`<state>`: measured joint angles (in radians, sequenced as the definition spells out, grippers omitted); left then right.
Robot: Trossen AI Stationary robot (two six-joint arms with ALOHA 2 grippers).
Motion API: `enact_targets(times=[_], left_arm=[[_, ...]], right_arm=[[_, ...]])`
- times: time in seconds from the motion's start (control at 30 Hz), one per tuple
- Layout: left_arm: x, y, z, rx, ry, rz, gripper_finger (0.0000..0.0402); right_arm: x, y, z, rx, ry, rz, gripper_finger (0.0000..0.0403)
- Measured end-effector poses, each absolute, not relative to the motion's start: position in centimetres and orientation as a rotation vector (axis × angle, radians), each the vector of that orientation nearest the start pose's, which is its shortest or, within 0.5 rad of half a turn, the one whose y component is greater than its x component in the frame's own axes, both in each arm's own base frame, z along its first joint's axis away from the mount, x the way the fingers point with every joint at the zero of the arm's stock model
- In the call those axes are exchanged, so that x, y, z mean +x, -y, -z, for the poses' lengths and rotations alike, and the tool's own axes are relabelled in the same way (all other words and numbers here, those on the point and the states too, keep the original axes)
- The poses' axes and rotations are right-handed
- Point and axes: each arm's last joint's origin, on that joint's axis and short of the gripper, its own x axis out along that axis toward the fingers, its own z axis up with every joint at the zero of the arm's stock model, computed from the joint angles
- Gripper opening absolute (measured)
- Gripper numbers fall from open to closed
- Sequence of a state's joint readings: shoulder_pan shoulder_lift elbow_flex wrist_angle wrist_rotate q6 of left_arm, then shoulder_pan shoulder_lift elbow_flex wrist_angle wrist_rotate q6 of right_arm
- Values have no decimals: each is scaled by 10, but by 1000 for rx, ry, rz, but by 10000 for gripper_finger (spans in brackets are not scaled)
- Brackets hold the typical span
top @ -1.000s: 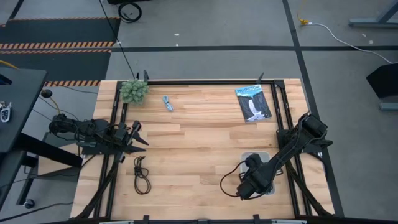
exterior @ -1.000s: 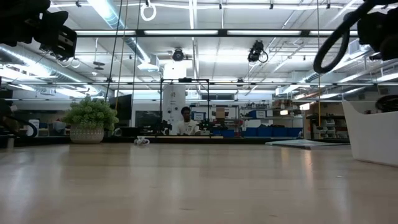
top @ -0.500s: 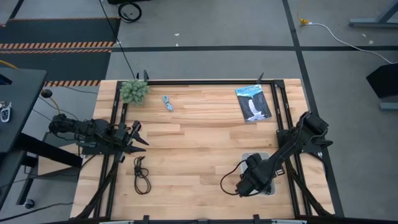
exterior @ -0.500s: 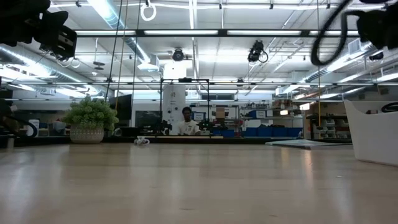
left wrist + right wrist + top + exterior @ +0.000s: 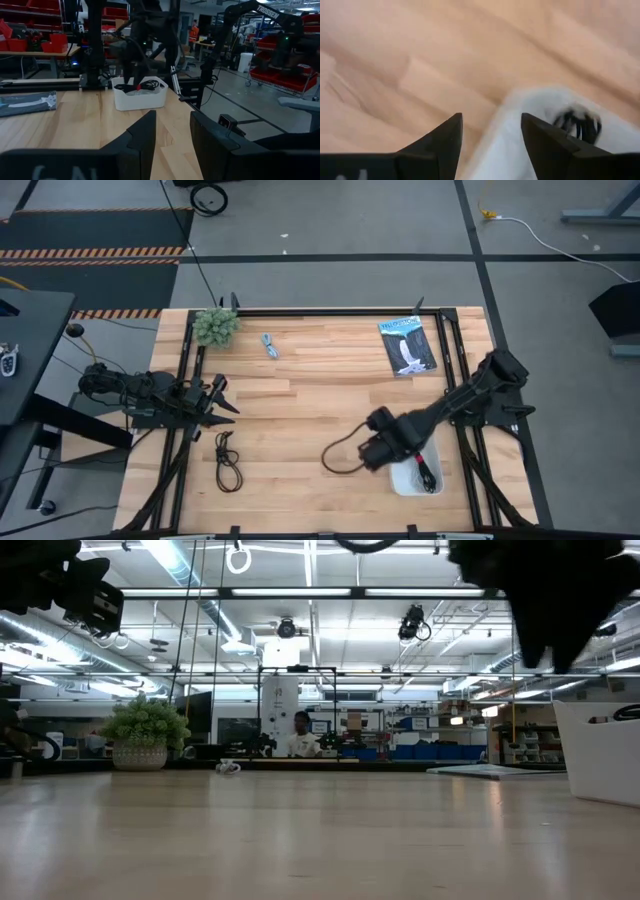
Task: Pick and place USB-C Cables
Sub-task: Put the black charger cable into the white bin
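One black USB-C cable (image 5: 228, 461) lies coiled flat on the table near its left front. The small light blue cable (image 5: 270, 345) lies near the far edge. Another black cable (image 5: 426, 471) lies in the white bin (image 5: 400, 476), also visible in the left wrist view (image 5: 142, 86). No white cable shows on the table. My right gripper (image 5: 372, 452) hangs open and empty above the table just left of the bin; its wrist view shows the bin wall (image 5: 520, 145) beyond the gripper (image 5: 491, 120). My left gripper (image 5: 225, 400) waits open at the left side, beyond the loose black cable.
A black-and-blue packet (image 5: 407, 345) lies at the far right. A green plant ball (image 5: 215, 327) sits at the far left corner. A black loop of wiring (image 5: 338, 458) hangs from the right arm's wrist. Bare wood lies between the arms. A person sits far behind the table (image 5: 297, 735).
My right gripper has swung from above the white bin toward the table's left and slightly toward the far edge, uncovering the bin and the black cable in it. The wiring loop moved along with it.
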<state>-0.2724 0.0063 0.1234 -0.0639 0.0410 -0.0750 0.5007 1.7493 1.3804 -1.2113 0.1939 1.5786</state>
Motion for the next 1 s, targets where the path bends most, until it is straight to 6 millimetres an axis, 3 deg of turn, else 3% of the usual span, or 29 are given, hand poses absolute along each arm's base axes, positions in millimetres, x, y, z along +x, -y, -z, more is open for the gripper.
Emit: enact_targets(times=[0.6, 0.8, 1.0], left_arm=[[85, 25, -199, -81, 41, 315, 128], [85, 25, -199, -133, 33, 317, 128], [85, 25, -199, -152, 30, 317, 128]], right_arm=[[363, -78, -256, 181, -757, 504, 209], [378, -56, -265, 15, -681, 442, 209], [385, -46, -271, -41, -629, 415, 208]])
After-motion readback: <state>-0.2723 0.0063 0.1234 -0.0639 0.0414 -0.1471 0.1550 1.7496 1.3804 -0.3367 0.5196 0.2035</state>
